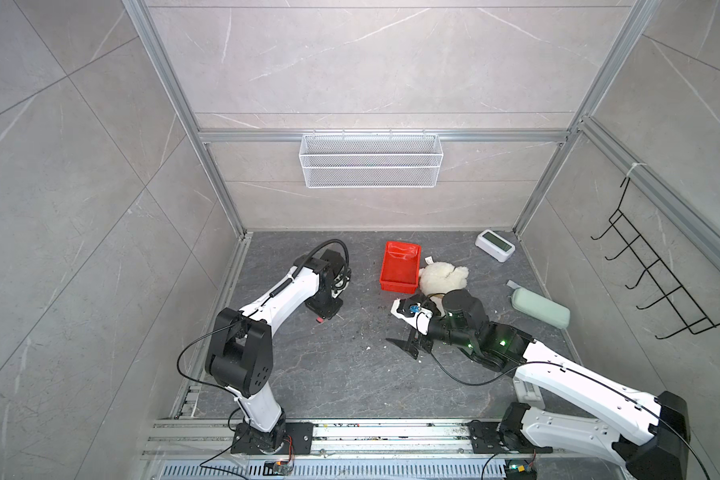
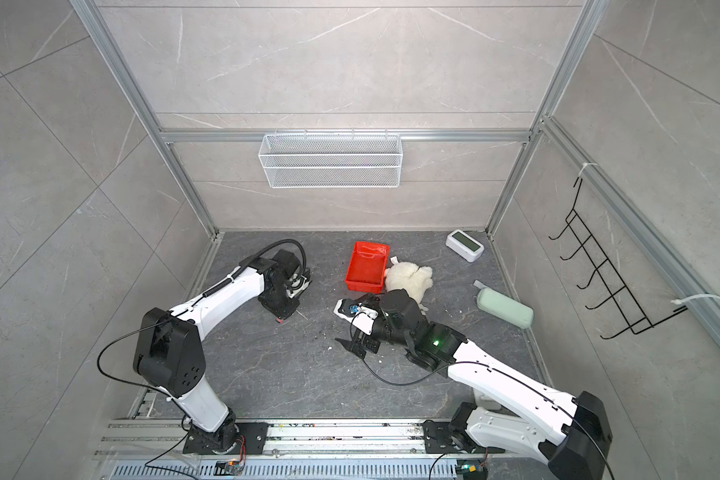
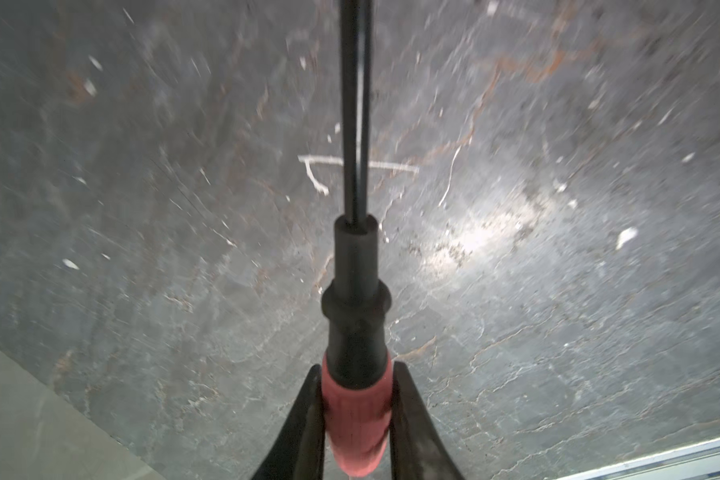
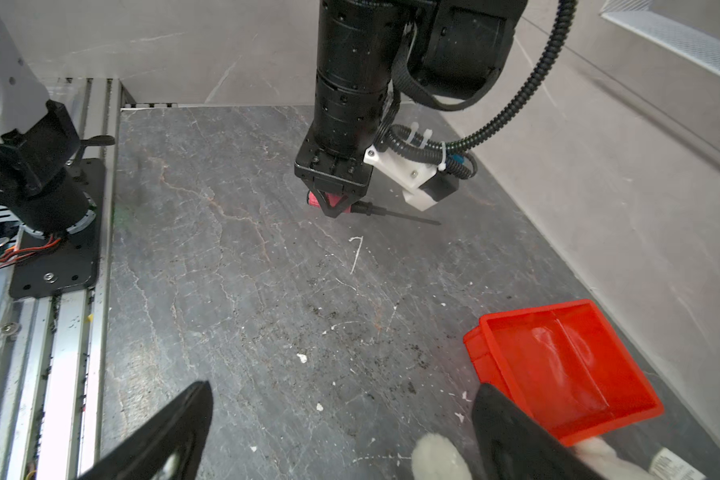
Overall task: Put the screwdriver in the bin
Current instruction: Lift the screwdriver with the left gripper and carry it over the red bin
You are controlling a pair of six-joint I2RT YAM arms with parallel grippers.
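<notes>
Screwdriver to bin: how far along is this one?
Done: the left end effector is shut on the screwdriver at its red handle, shaft lying level. In hand: the lift; whether it is off the table is unclear. Left: carrying it across to the bin, which sits empty beside the plush toy, and releasing. The right end effector is open, holding nothing.

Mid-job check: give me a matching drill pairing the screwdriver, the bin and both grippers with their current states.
1 screwdriver
2 bin
3 left gripper
4 right gripper

A open, holding nothing
B shut on a red handle
C beside the plush toy
D gripped, not yet binned

Pairs: 1-D, 2-C, 3-B, 4-A
</notes>
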